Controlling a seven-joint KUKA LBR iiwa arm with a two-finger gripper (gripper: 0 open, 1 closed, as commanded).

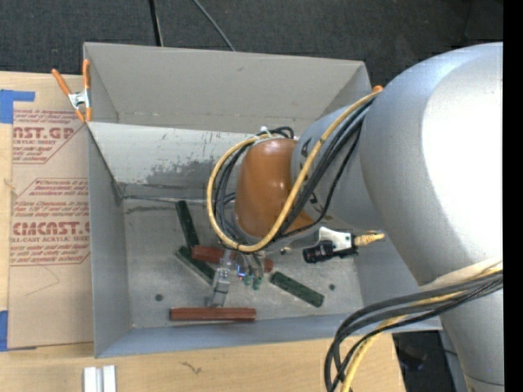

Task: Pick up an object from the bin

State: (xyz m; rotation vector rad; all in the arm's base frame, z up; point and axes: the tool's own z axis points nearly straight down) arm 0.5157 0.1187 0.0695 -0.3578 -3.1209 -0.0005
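nearby, flat brown bar (212, 314), slim green strip (297, 289)

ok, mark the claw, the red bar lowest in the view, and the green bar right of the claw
claw (222, 289): camera view, at its tip.
red bar (212, 314): camera view, middle of its length.
green bar (298, 289): camera view, middle of its length.

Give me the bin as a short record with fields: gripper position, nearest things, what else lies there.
gripper: low over the middle of the bin floor
nearest: short red-brown bar and slanted dark green strip, both just left of it
elsewhere: long red-brown bar along the front wall; right green strip; back green strip
holding: cannot tell
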